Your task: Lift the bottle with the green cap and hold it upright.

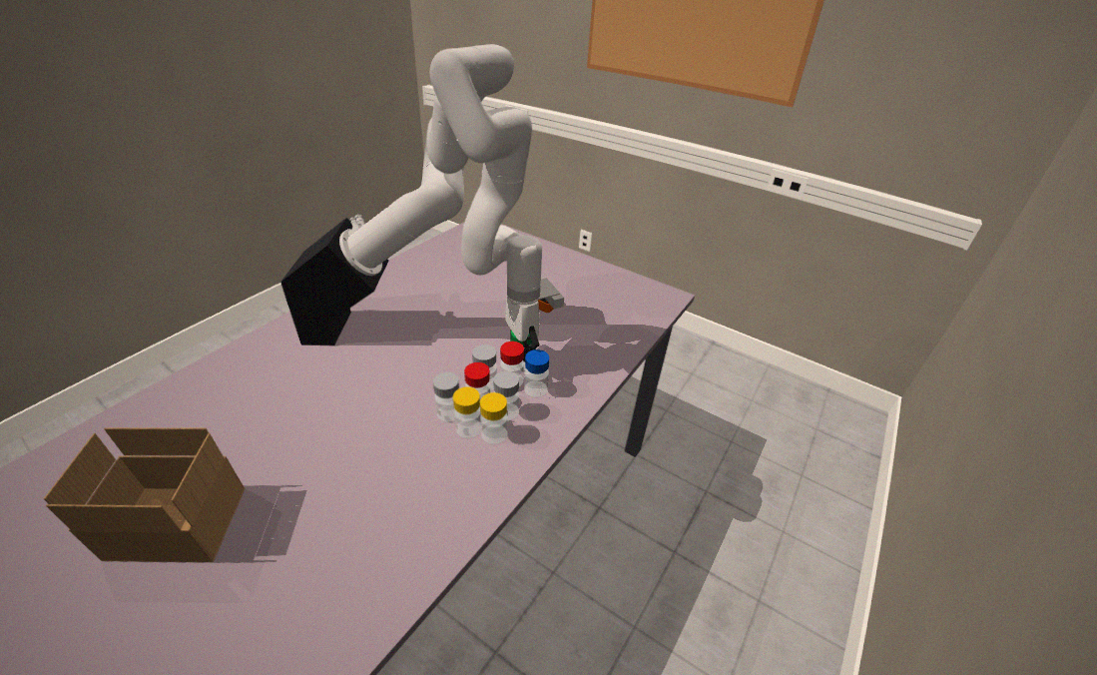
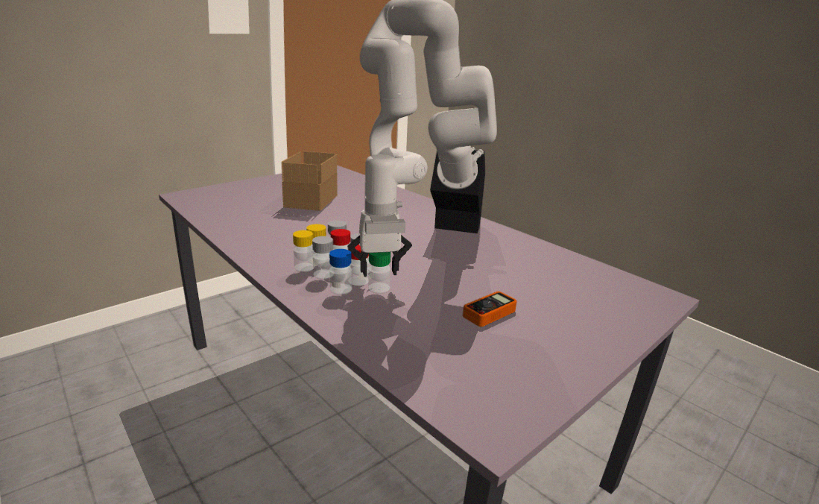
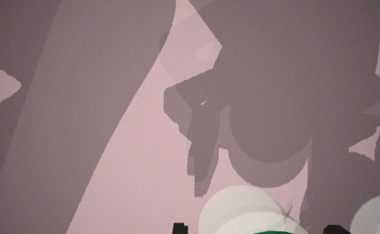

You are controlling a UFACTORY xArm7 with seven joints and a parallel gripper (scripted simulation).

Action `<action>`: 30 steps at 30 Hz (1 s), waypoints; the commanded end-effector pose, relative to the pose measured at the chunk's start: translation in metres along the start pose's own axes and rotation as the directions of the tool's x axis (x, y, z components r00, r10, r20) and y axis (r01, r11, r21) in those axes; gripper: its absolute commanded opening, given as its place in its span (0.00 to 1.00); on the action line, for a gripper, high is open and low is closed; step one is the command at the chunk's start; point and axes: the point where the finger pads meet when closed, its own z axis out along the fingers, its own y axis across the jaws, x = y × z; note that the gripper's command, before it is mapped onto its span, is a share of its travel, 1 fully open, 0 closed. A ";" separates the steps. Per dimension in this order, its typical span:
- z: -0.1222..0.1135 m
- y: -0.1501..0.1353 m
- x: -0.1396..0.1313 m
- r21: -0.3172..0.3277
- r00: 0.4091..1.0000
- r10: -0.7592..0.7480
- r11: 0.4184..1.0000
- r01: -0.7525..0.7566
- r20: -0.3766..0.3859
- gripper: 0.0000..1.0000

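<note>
Green-capped bottle [image 2: 379, 270]: small, clear body, flat green screw cap, standing upright on mauve bench [image 2: 556, 325]. Sits at cluster's end nearest orange multimeter, just beside red-capped bottle [image 1: 512, 355] and blue-capped bottle [image 2: 340, 269]. Hand [image 2: 380, 262] directly above it, pointing straight down, black fingers [image 2: 400, 253] spread either side of cap, reaching to cap level. Hand released, gripping nothing. Wrist view: green cap edge [image 3: 276, 232] at bottom, between both fingertips.
</note>
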 end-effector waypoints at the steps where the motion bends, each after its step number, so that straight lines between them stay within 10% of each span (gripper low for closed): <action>1: 0.000 0.001 -0.001 -0.002 1.000 0.000 1.000 0.000 -0.001 0.79; 30: -0.028 0.001 -0.002 -0.002 1.000 0.000 1.000 0.000 -0.002 0.79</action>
